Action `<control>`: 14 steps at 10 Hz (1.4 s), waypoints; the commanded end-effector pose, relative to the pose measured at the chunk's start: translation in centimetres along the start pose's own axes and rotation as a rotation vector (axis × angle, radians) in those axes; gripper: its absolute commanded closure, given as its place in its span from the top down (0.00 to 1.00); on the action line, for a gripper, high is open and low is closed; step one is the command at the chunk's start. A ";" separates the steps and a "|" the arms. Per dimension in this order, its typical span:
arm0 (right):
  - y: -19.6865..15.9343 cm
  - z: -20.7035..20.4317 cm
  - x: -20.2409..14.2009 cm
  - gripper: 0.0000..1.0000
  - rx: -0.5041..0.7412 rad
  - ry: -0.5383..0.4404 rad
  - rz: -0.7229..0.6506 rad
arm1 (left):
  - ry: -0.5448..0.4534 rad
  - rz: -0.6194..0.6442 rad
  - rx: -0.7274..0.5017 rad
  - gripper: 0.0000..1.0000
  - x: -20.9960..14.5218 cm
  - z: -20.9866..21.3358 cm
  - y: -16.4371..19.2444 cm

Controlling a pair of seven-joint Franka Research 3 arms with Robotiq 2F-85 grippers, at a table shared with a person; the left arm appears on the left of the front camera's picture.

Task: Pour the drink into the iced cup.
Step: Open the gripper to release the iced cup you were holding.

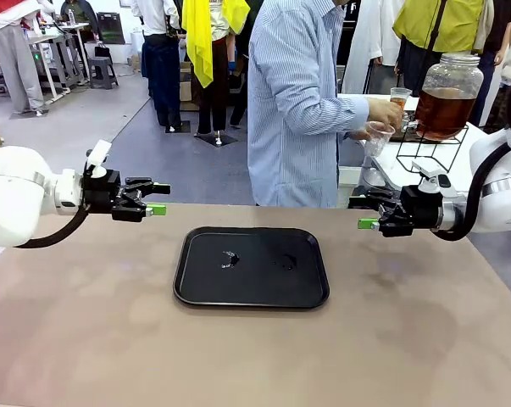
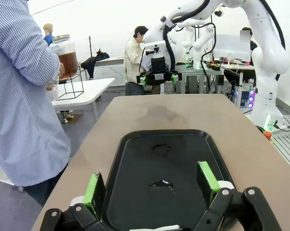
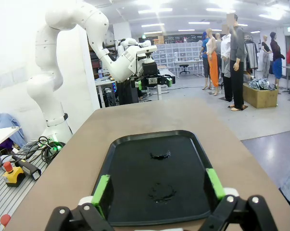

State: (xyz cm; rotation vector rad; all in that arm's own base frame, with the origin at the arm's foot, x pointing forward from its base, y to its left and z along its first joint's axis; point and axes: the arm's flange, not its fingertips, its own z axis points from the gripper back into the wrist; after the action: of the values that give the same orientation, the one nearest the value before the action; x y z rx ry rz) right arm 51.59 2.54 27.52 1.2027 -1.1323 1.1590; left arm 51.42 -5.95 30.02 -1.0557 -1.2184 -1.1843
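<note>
Both sets of jaws stand wide and hold nothing: the left gripper (image 1: 157,199) and the right gripper (image 1: 363,213) hover at either end of the black tray (image 1: 196,292). Across the table, a person holds a clear cup (image 1: 377,137) beside the drink (image 1: 443,114) in its glass dispenser jar (image 1: 450,72) on a side table.

trays: one, black (image 1: 251,292) | wet spots on tray: two (image 1: 230,259) | robot hands: two, left hand (image 1: 153,199), right hand (image 1: 363,213) | drink dispensers: one (image 1: 447,95) | clear cups: two, one held (image 1: 377,136), one behind (image 1: 400,96) | desks: one (image 1: 86,339)
</note>
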 end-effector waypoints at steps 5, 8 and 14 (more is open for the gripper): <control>-0.1 -0.2 0.2 1.00 0.002 0.004 -0.001 | 0.000 0.003 -0.001 1.00 0.1 0.0 0.0; -0.1 -0.2 0.2 1.00 0.002 0.004 -0.001 | 0.000 0.003 -0.001 1.00 0.1 0.0 0.0; -0.1 -0.2 0.2 1.00 0.002 0.004 -0.001 | 0.000 0.003 -0.001 1.00 0.1 0.0 0.0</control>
State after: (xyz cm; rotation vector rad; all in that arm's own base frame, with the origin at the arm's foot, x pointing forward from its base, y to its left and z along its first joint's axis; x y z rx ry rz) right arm 51.59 2.54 27.52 1.2028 -1.1322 1.1590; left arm 51.42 -5.95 30.02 -1.0557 -1.2184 -1.1842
